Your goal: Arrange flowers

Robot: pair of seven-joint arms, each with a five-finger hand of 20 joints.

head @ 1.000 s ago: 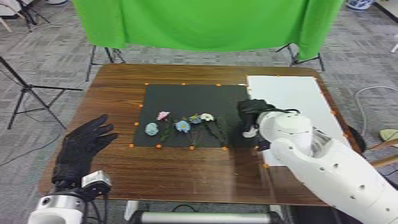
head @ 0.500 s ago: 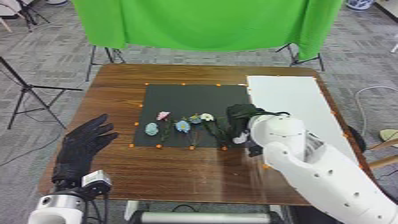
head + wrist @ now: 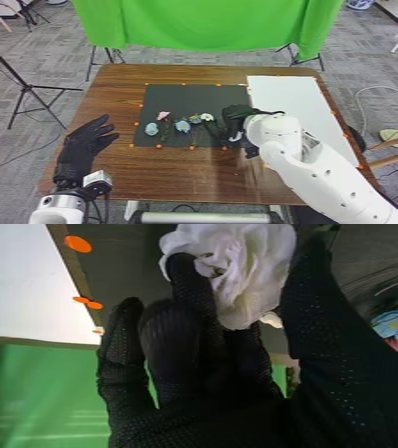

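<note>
"What's nearest?"

"The left robot hand [image 3: 84, 142], fingers loosely spread, at the left side of the bench [image 3: 178, 175]."

"And the right robot hand [image 3: 235, 114]?"

"A bit farther in, at the black mat's [image 3: 191, 95] right edge. It's pinching a big white bloom [image 3: 253, 269] between fingers and thumb."

"Any others?"

"On the mat, left of that hand: a pale blue flower [image 3: 151, 129], then a blue flower [image 3: 182, 126]. Just beyond them, a pink flower [image 3: 163, 115], a small bluish flower [image 3: 195, 119] and a white flower [image 3: 207, 117]."

"Past those?"

"The white sheet [image 3: 293, 95] reaches far along the right, and a green cloth [image 3: 204, 25] hangs beyond the bench."
</note>
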